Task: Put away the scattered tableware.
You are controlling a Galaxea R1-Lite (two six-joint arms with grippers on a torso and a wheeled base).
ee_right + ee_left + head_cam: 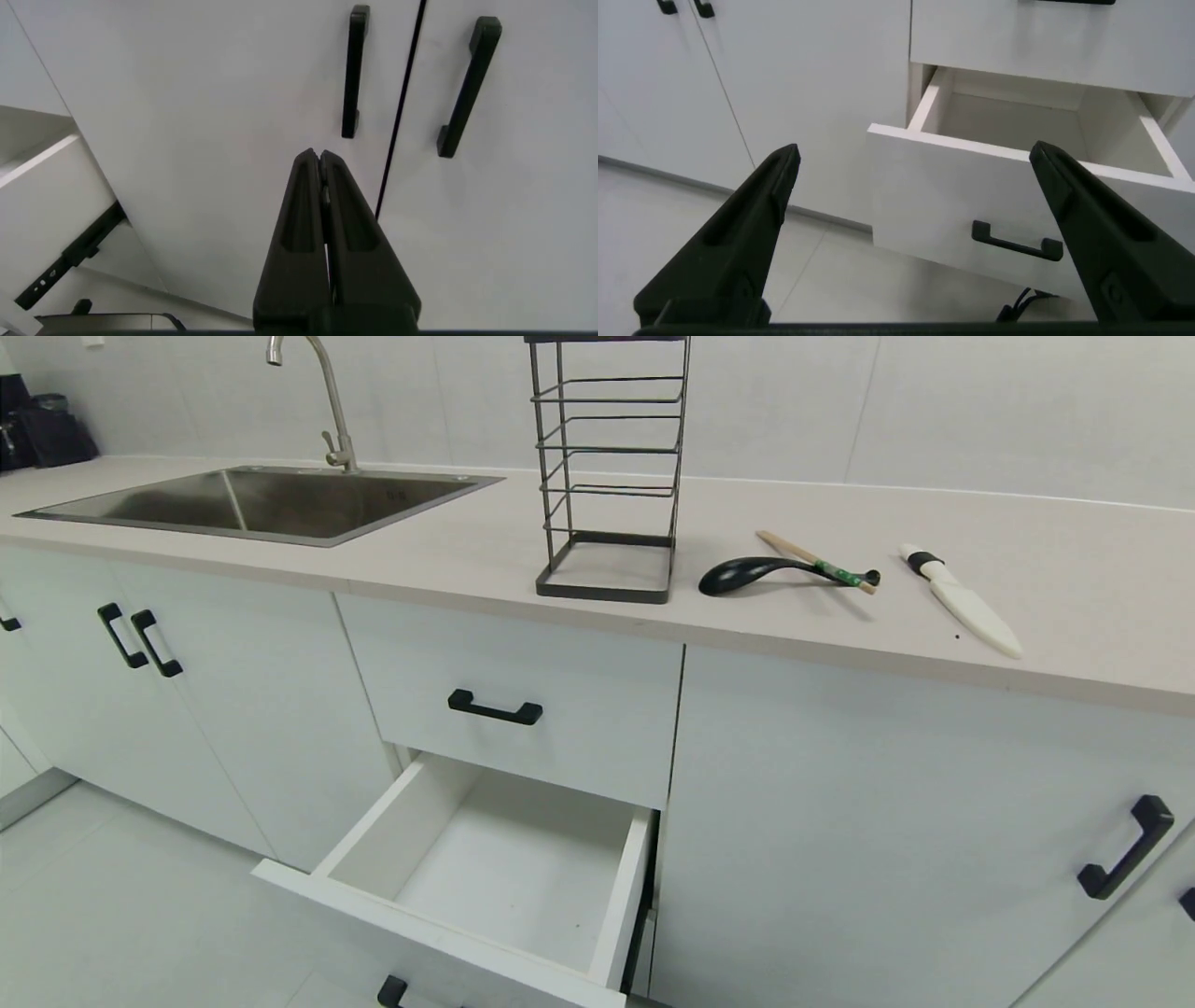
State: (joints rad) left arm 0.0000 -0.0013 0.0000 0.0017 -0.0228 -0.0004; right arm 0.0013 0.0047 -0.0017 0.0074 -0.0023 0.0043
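Tableware lies loose at the right end of the counter (1074, 616): a black spoon (747, 574) with its bowl toward the rack (602, 593), wooden chopsticks (798, 551) crossing the spoon's handle near its far end, and, apart from both and further right, a white knife (966, 602) with a black band, its tip toward the counter's front edge. The wire rack stands upright near the middle of the counter, just left of the spoon. Off to the left sits the steel sink (187, 529) with its faucet (327, 392) behind it. Below the counter, under the rack, the upper drawer (579, 663) is closed, and the lower drawer (621, 896) beneath it is pulled out. The left gripper (910, 233) is low in front of that open drawer, its black fingers (738, 243) spread wide, with nothing between them; the drawer's front and black handle (1018, 246) show between them. The right gripper (320, 163) points at the white cabinet doors (215, 121), its fingers pressed together on nothing, close under two black handles (352, 70).
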